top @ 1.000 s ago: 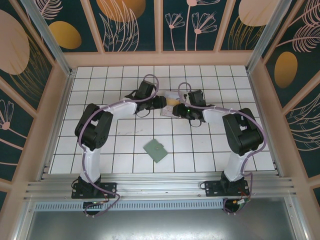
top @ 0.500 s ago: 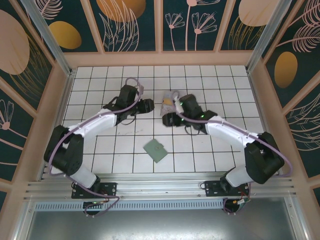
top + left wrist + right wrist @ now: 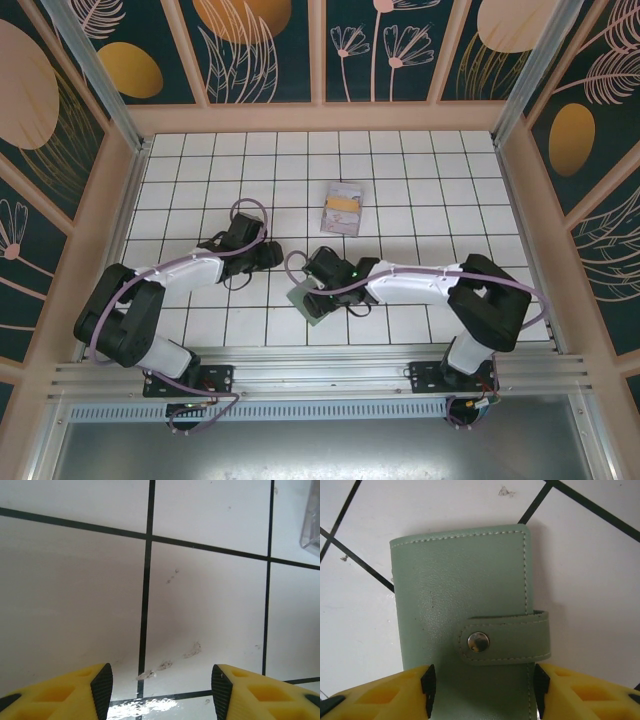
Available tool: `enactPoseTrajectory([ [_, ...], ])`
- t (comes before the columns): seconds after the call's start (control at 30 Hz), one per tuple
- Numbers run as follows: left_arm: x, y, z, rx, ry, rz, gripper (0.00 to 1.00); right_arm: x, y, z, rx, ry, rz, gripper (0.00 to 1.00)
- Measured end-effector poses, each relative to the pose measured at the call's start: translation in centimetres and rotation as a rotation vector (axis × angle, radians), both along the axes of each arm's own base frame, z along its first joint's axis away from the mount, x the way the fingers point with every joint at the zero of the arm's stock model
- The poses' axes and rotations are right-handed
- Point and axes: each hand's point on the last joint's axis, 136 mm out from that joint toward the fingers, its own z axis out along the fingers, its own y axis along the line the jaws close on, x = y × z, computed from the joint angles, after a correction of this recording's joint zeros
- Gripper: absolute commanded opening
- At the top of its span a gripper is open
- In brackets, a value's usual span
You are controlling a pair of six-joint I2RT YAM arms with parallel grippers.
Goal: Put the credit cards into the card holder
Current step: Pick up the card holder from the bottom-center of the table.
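Observation:
The credit cards [image 3: 343,208], a pale stack with a yellow-orange one on top, lie on the tiles at the back centre, apart from both grippers. The card holder [image 3: 313,309] is a sage-green wallet lying flat near the front centre. In the right wrist view the card holder [image 3: 465,590] is closed, its strap held by a metal snap. My right gripper [image 3: 483,690] is open just over it, one finger at each long side. In the top view the right gripper [image 3: 318,282] covers the wallet's far end. My left gripper [image 3: 160,690] is open over bare tile, and in the top view the left gripper [image 3: 272,256] sits left of the wallet.
White tiled floor [image 3: 400,300] with wooden walls all round and a metal rail along the near edge. The right arm's elbow [image 3: 490,300] rests low at the front right. A translucent corner [image 3: 311,530] of something shows at the top right of the left wrist view.
Both arms drew back from the cards toward the near side. The right gripper moved down over the card holder; the left gripper moved left and nearer. The cards now lie uncovered.

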Motion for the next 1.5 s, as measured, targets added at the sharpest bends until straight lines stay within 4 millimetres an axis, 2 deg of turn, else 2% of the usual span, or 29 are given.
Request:
enactPoseTrajectory([
  [0.37, 0.6, -0.5, 0.6, -0.030, -0.028, 0.000, 0.58, 1.4, 1.0, 0.9, -0.008, -0.076, -0.016, 0.56],
  [0.57, 0.7, -0.8, 0.7, -0.043, -0.032, -0.008, 0.59, 1.4, 0.9, -0.4, -0.039, -0.071, -0.001, 0.51],
  [0.73, 0.6, -1.0, 0.8, -0.052, -0.031, -0.014, 0.59, 1.7, 1.1, -0.5, -0.033, -0.072, -0.005, 0.33],
  [0.87, 0.5, -1.1, 0.6, -0.056, -0.024, -0.019, 0.59, 2.1, 1.2, -0.4, -0.017, -0.072, -0.015, 0.22],
  [0.93, 0.5, -1.1, 0.5, -0.057, -0.021, -0.021, 0.59, 2.4, 1.2, -0.3, -0.002, -0.069, -0.022, 0.11],
  [1.03, 0.4, -1.3, 0.6, -0.065, -0.017, -0.028, 0.59, 3.0, 0.9, 0.2, 0.027, -0.063, -0.050, 0.00],
  [1.27, 0.3, -2.2, 1.0, -0.111, -0.018, -0.059, 0.60, 5.6, -1.2, 1.0, 0.110, -0.027, -0.197, 0.00],
  [1.5, 0.5, -5.9, 4.0, -0.353, -0.067, -0.138, 0.60, 7.4, -2.0, 2.6, 0.227, -0.014, -0.313, 0.00],
])
